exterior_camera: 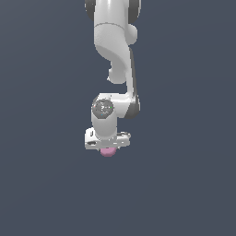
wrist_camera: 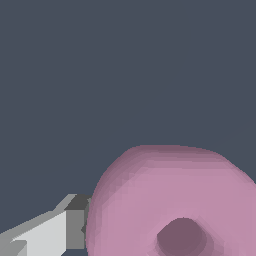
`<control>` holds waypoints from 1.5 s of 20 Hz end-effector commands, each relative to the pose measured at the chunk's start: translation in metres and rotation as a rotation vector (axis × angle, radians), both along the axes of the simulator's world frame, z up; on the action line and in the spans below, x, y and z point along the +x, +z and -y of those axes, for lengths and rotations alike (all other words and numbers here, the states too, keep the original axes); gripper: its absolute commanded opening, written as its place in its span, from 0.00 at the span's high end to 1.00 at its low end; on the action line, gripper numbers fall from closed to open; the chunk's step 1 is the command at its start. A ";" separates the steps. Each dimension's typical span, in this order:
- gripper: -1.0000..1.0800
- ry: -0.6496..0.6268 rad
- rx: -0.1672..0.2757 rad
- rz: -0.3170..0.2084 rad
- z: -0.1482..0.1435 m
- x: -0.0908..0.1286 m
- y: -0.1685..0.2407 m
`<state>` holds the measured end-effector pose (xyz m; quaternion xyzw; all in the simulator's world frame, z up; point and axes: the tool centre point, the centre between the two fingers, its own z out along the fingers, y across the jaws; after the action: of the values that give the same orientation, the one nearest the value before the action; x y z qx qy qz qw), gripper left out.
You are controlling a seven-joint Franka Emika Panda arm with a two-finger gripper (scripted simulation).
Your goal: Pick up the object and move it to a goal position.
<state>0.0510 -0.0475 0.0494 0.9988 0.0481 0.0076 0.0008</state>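
Pink and matte, the object (wrist_camera: pixel 170 205) fills the near part of my wrist view: a short donut-like cylinder with its round centre hole facing the camera. 1 grey-white finger (wrist_camera: pixel 55 231) sits against its side, touching or nearly so; the other finger is out of frame. From that I judge the gripper (exterior_camera: pixel 107 146) is closed on the object, though I only see 1 contact.

In the exterior view the white arm (exterior_camera: pixel 115 46) hangs down the middle of the picture, and the object peeks out as a small pink bulge directly under the white hand, much narrower than the hand itself. Everything else is flat dark grey; I see no counter, no edge and no shadow, so I cannot tell whether the object is lifted or resting on a surface. No goal marker shows in either view.

My worries from here:
- The side wall is curved, so a hold that is off-centre could let the object twist or squirt out once the arm accelerates.
- With only 1 finger visible, I cannot confirm the grip is balanced; a fast swing could shake it loose.
- Without a visible goal, I would be steering blind and could overshoot.
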 end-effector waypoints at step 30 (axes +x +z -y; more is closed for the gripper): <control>1.00 0.000 0.000 -0.009 -0.037 0.019 0.198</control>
<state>0.0684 -0.0139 0.2306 0.9988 0.0481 0.0041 0.0006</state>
